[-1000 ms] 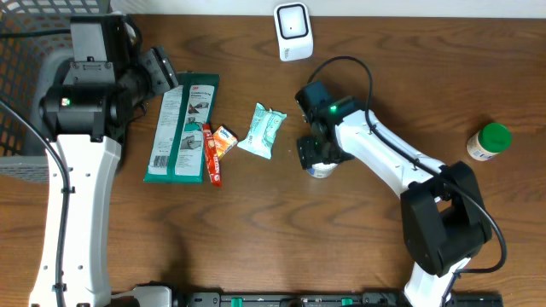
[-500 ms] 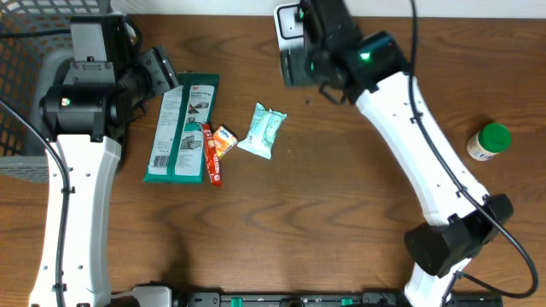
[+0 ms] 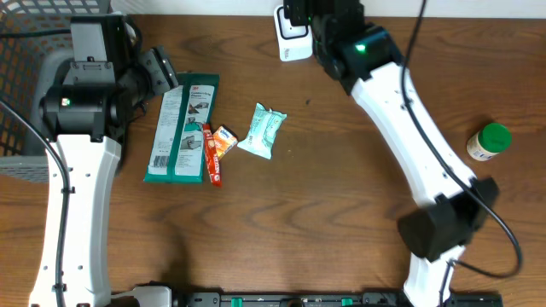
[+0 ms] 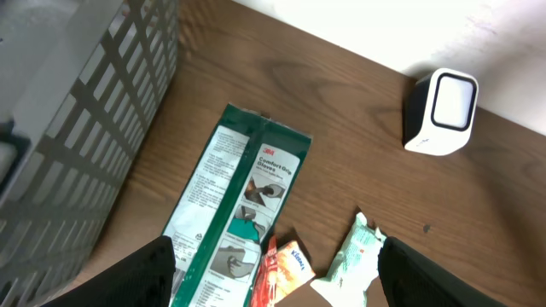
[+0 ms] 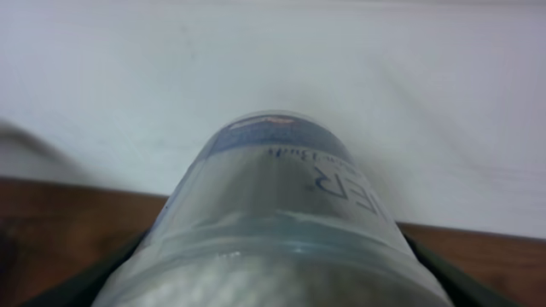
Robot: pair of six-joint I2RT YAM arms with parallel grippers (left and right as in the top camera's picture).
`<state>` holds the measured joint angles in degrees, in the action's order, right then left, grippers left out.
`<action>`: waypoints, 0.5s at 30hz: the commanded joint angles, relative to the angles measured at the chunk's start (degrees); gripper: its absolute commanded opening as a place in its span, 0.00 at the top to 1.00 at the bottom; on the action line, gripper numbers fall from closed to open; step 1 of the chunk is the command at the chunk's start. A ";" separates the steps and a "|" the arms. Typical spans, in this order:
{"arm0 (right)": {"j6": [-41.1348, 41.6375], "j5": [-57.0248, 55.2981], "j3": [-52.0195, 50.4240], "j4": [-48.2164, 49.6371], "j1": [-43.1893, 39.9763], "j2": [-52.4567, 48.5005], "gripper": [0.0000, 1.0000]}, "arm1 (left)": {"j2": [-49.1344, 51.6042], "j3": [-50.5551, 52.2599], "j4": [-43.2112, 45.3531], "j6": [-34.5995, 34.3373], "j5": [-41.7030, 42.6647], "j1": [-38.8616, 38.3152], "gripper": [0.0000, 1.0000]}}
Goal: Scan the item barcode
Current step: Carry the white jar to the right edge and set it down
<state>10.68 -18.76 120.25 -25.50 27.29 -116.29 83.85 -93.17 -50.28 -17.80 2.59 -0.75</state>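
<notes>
The table (image 3: pixel 341 213) is smooth, matt brown wood. Near the scanner (image 4: pixel 441 111), glossy white plastic, the jar (image 5: pixel 273 222) is clear, shiny plastic.

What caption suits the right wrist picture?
Right gripper holding a clear round labelled jar before a white wall.

Wooden table (image 3: pixel 341 213) — scanner (image 3: pixel 290 47), green package (image 3: pixel 182 128), packet (image 3: pixel 264 130), green-capped bottle (image 3: pixel 489 141).

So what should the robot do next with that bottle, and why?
Probably tip the bottle in the right claw down toward the white scanner. The claw holds it up by the scanner, yet its wrist camera sees mostly wall past the bottle, so the label likely isn't facing the scanner's window.
</notes>
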 commanded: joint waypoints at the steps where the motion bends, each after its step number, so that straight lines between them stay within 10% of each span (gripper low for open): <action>1: -2.71 -1.33 -0.92 6.62 -1.86 -7.89 0.99 | 0.11 -0.44 0.00 0.11 -0.50 0.37 0.23; 15: -25.83 -0.59 -0.92 39.58 -2.78 -25.18 0.99 | 0.11 -0.44 0.00 0.11 -0.50 0.37 0.23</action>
<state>-9.56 -19.35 118.85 12.10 24.36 -140.79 83.85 -93.17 -50.33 -17.80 2.61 -0.75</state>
